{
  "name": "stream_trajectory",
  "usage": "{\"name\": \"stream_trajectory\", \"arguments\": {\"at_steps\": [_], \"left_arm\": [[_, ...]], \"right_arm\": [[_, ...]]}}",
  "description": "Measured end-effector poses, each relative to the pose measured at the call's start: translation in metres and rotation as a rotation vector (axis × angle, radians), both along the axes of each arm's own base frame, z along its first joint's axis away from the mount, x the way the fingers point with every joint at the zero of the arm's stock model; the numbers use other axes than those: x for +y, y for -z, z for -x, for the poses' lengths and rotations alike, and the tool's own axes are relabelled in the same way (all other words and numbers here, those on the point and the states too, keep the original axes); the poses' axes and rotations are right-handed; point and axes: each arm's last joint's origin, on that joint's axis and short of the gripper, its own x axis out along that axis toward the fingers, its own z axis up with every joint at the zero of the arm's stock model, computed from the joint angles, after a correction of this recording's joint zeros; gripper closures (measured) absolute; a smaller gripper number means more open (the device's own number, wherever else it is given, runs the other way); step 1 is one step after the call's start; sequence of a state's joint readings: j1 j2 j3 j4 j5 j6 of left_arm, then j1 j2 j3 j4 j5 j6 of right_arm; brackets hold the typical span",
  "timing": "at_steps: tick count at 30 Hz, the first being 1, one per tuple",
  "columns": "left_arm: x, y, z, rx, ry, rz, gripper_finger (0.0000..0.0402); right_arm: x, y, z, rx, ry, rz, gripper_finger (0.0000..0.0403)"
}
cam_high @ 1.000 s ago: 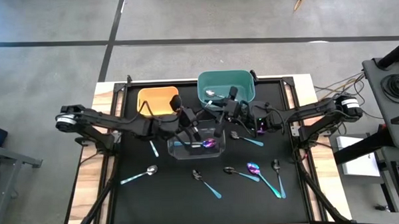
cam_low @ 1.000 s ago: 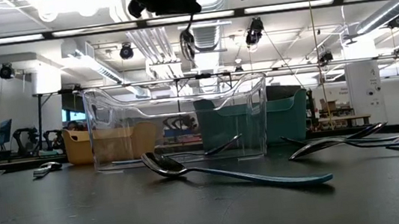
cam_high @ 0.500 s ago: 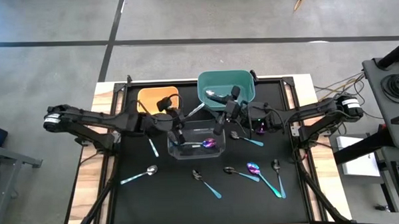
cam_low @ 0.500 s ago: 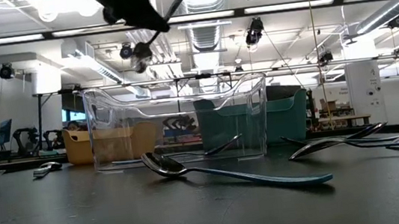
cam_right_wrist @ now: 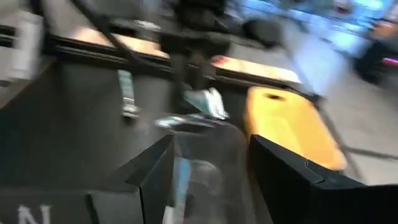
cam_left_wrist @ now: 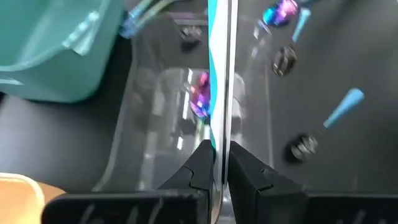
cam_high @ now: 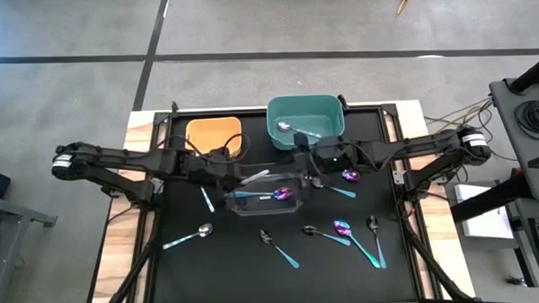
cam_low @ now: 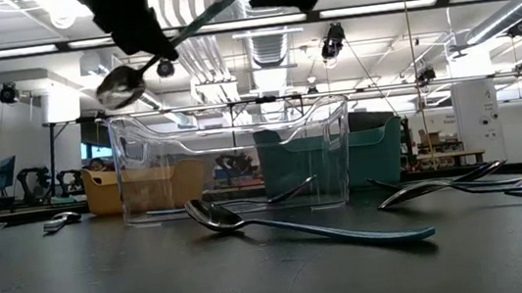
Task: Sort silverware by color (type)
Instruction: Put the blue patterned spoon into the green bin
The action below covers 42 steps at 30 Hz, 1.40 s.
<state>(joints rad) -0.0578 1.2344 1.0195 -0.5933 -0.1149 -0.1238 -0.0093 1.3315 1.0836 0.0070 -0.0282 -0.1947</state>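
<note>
1. Two claws in the high view: the left claw (cam_high: 227, 171) pinches a spoon (cam_high: 252, 177) above the clear bin (cam_high: 266, 203), mid-bench; the right claw (cam_high: 307, 159) at its 2 o'clock.
2. Low view: that spoon (cam_low: 125, 81) hangs tilted above the bin (cam_low: 233, 159).
3. Left wrist view: fingers (cam_left_wrist: 200, 167) pressed on the handle.
4. Right wrist view: fingers (cam_right_wrist: 292, 180) spread apart.

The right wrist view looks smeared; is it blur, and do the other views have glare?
Right wrist view: strong motion blur, the yellow plastic bin streaked. Low view: sharp; ceiling lights behind leave the left claw a dark silhouette, reflections on the clear plastic bin. Left wrist view: reflections on the clear walls. High view: even light.
</note>
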Motion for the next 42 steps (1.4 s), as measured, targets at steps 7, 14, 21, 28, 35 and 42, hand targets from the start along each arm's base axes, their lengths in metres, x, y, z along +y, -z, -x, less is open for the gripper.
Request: {"name": "stream_trajectory", "arguments": {"at_steps": [7, 14, 21, 28, 35, 42], "left_arm": [[0.0, 0.008, -0.007, 0.033, -0.01, 0.012, 0.0391], [-0.001, 0.008, -0.013, -0.013, -0.008, 0.014, 0.0391], [-0.001, 0.007, -0.015, -0.035, -0.007, 0.013, 0.0391], [-0.001, 0.007, -0.017, -0.041, 0.002, 0.003, 0.0392], [-0.001, 0.007, -0.016, -0.037, 0.003, 0.003, 0.0392], [-0.001, 0.007, -0.016, -0.033, 0.008, -0.004, 0.0392]], "right_arm": [[-0.003, 0.002, -0.003, -0.005, -0.004, -0.054, 0.0202], [-0.007, 0.008, -0.011, 0.011, -0.043, -0.096, 0.0202], [-0.009, 0.008, -0.022, 0.011, -0.041, -0.097, 0.0202], [-0.01, 0.016, -0.04, 0.037, -0.053, -0.074, 0.0205], [-0.01, 0.015, -0.045, 0.043, -0.057, -0.072, 0.0247], [-0.01, 0.016, -0.044, 0.061, -0.058, -0.071, 0.0323]]}}
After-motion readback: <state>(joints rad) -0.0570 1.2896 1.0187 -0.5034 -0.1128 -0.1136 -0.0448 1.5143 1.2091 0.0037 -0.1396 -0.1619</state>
